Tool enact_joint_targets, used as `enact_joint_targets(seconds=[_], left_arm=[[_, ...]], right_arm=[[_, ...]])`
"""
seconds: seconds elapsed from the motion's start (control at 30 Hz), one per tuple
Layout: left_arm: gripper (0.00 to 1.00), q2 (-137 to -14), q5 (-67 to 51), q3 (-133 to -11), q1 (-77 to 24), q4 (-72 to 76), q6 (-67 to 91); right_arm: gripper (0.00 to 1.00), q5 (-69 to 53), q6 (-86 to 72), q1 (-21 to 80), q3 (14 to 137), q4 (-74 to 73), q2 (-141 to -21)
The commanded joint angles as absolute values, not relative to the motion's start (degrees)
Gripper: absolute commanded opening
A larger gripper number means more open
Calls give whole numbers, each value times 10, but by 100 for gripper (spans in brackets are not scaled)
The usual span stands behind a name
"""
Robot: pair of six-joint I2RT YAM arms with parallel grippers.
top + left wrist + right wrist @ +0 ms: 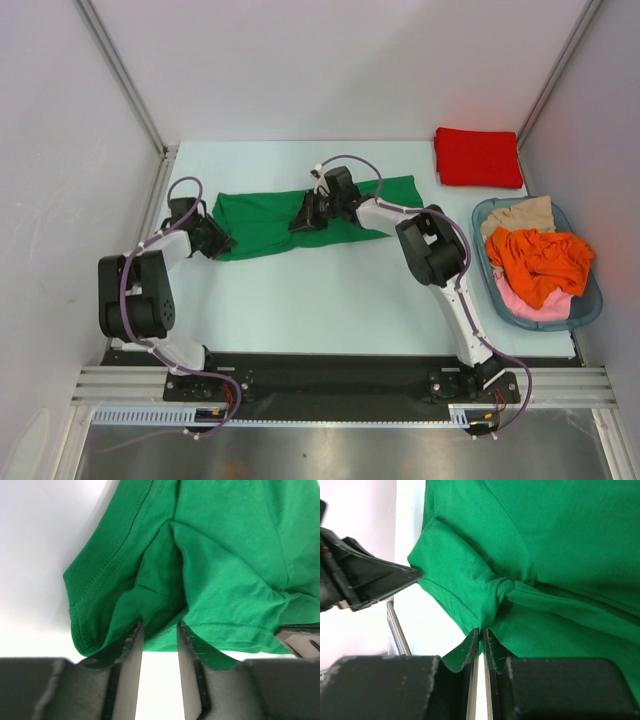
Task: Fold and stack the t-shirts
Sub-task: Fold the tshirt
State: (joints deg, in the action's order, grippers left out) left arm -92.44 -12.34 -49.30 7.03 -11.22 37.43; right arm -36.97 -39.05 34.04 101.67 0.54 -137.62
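My right gripper (481, 631) is clenched on a gathered fold midway along the green t-shirt (262, 213), probably to carry the next fold over. The shirt lies in a band across the table (330, 290). My left gripper (160, 628) sits parted at the sleeve end, clamping nothing.

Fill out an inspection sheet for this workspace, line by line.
Surface: pale table, no stains seen.
Job's things: green t-shirt laid as a long strip; red t-shirt folded, far right; orange garment, pink garment and beige garment heaped in basket.
Clutter: nothing seen.
Grippers: left gripper open at the green shirt's left end; right gripper shut on its near edge.
Cables: purple cables looped along both arms.
Surroundings: white walls, metal frame rails.
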Motion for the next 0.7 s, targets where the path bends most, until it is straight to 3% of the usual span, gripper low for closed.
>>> enact_joint_targets(seconds=[0.0, 0.07, 0.33, 0.67], left_arm=[[35, -932, -141, -512, 68, -94, 366], [30, -926, -142, -508, 68, -90, 367], [30, -915, -158, -505, 69, -82, 371], [9, -914, -163, -501, 68, -72, 374]], right_arm=[[12, -381, -399, 338, 1024, 30, -1377], [15, -381, -395, 339, 1025, 28, -1378], [24, -377, -384, 342, 1021, 15, -1380], [28, -381, -381, 344, 1021, 9, -1390]])
